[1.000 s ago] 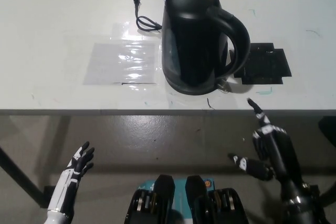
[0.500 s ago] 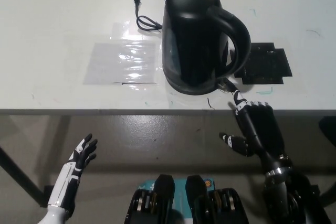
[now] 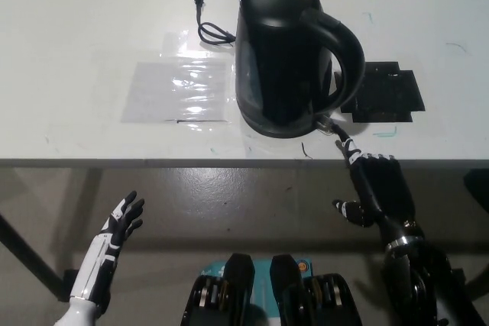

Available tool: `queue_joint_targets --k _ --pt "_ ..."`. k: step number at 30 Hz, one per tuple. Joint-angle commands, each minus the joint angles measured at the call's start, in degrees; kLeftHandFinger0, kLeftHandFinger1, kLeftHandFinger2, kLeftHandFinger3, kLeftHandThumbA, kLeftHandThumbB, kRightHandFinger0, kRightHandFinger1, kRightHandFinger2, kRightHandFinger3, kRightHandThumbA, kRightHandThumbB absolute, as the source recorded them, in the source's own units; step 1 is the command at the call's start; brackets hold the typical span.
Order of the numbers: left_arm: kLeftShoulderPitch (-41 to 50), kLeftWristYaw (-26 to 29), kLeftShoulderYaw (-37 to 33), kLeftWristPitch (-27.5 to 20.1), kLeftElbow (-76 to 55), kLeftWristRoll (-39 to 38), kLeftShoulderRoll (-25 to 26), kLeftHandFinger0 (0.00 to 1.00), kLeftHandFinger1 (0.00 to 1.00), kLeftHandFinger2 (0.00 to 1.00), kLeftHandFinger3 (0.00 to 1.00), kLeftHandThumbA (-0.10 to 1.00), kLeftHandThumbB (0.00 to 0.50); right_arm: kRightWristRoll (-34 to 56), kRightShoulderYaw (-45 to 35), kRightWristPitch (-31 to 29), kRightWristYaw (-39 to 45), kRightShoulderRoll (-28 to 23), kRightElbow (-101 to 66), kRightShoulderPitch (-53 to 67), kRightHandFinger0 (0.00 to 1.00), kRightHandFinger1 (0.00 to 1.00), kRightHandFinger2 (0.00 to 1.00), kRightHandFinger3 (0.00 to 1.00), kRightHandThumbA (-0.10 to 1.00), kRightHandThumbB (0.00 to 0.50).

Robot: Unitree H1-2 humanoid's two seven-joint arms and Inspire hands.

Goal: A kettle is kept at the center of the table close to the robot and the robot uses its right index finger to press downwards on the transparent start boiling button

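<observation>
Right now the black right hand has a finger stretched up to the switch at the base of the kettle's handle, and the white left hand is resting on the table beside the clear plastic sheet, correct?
Not quite. The head view shows the white left hand below the table edge, hanging over the floor, not on the table beside the clear plastic sheet. The rest holds: the black right hand reaches a finger to the switch at the kettle handle's base.

Black kettle [image 3: 286,55] is standing on the white desk [image 3: 76,28], handle toward the robot's right. Right hand [image 3: 378,188] is pointing one finger [image 3: 344,141] at the transparent button [image 3: 325,121] by the base. Left hand [image 3: 118,223] is hanging below the desk edge, fingers spread.
</observation>
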Motion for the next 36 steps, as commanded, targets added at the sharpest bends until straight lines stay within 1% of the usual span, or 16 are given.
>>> queue_joint_targets --k 1,3,4,9,10,13,19,20,22,26,27,28,29,30,31,36 --pt "-0.91 -0.75 0.11 -2.10 -1.98 -0.51 0.84 1.00 1.00 1.00 1.00 1.00 0.282 -0.47 0.43 1.07 -1.84 -0.66 0.25 -2.74 0.00 0.00 0.00 1.00 1.00 0.256" --pt "-1.05 -1.02 0.04 -2.31 -1.70 -0.71 0.97 1.00 1.00 1.00 1.00 1.00 0.276 -0.37 0.53 1.16 -1.83 -0.73 0.23 -2.96 0.00 0.00 0.00 1.00 1.00 0.251" --pt "-1.03 -0.89 0.07 -2.07 -1.80 -0.39 0.97 1.00 1.00 1.00 1.00 1.00 0.287 -0.16 0.52 1.32 -1.49 -0.67 -0.12 -3.01 0.00 0.00 0.00 1.00 1.00 0.249" --pt "-1.08 -0.91 0.15 -1.78 -2.02 0.02 0.94 1.00 1.00 1.00 1.00 1.00 0.275 -0.17 0.73 1.43 -1.81 -0.52 -0.05 -3.57 0.00 0.00 0.00 1.00 1.00 0.256" --pt "-1.18 -1.06 0.21 -1.95 -1.91 -0.33 0.88 1.00 1.00 1.00 1.00 1.00 0.277 -0.15 0.77 1.36 -2.09 -0.40 0.30 -3.82 0.00 0.00 0.00 1.00 1.00 0.246" --pt "-1.19 -1.17 0.25 -2.00 -1.91 -0.57 0.81 1.00 1.00 1.00 1.00 1.00 0.277 -0.07 0.94 1.27 -2.61 -0.27 1.35 -4.31 0.00 0.00 0.00 1.00 1.00 0.242" --pt "-1.14 -1.08 0.18 -1.85 -2.18 -0.13 0.86 1.00 1.00 1.00 1.00 1.00 0.271 0.25 1.19 1.44 -2.79 -0.14 3.73 -5.39 0.00 0.00 0.00 1.00 1.00 0.247" --pt "-1.18 -1.06 0.20 -1.93 -2.17 -0.15 0.85 1.00 1.00 1.00 1.00 1.00 0.277 0.49 1.21 1.18 -3.10 -0.11 4.38 -5.62 0.00 0.00 0.00 1.00 1.00 0.249" --pt "-1.17 -1.29 0.20 -1.82 -2.16 -0.64 0.84 1.00 1.00 1.00 1.00 1.00 0.272 0.49 1.28 1.28 -3.26 -0.08 4.87 -5.81 0.00 0.00 0.00 1.00 1.00 0.255" --pt "-1.14 -1.36 0.14 -1.28 -2.51 -0.72 0.76 1.00 1.00 1.00 1.00 1.00 0.294 0.92 1.41 1.03 -3.68 -0.08 5.95 -6.20 0.00 0.00 0.00 1.00 1.00 0.253" --pt "-1.18 -1.25 0.13 -1.57 -2.38 -0.44 0.79 1.00 1.00 1.00 1.00 1.00 0.287 0.78 1.55 1.06 -3.78 -0.11 6.21 -6.33 0.00 0.00 0.02 1.00 1.00 0.254" --pt "-1.20 -1.15 0.12 -1.86 -2.28 -0.15 0.83 1.00 1.00 1.00 1.00 1.00 0.277 0.77 1.63 1.02 -3.95 -0.12 6.55 -6.47 0.00 0.00 0.01 1.00 1.00 0.256" --pt "-1.21 -0.98 0.13 -2.17 -2.19 0.17 0.84 1.00 1.00 1.00 1.00 1.00 0.281 0.89 1.67 1.02 -3.93 -0.08 6.96 -6.65 0.00 0.00 0.00 1.00 1.00 0.261" --pt "-1.21 -0.99 0.16 -2.12 -2.15 0.06 0.81 1.00 1.00 1.00 1.00 1.00 0.287 1.03 1.71 0.91 -4.03 -0.07 7.21 -6.75 0.00 0.00 0.00 1.00 1.00 0.250" --pt "-1.25 -1.12 0.20 -1.85 -2.16 -0.34 0.76 1.00 1.00 1.00 1.00 1.00 0.295 1.16 1.71 0.67 -4.34 -0.05 7.60 -6.91 0.00 0.00 0.00 1.00 1.00 0.249" --pt "-1.51 -1.33 0.18 -1.96 -2.01 -0.72 0.77 1.00 1.00 1.00 1.00 1.00 0.295 1.28 1.83 1.18 -3.91 -0.10 7.70 -7.27 0.00 0.00 0.00 1.00 1.00 0.252"
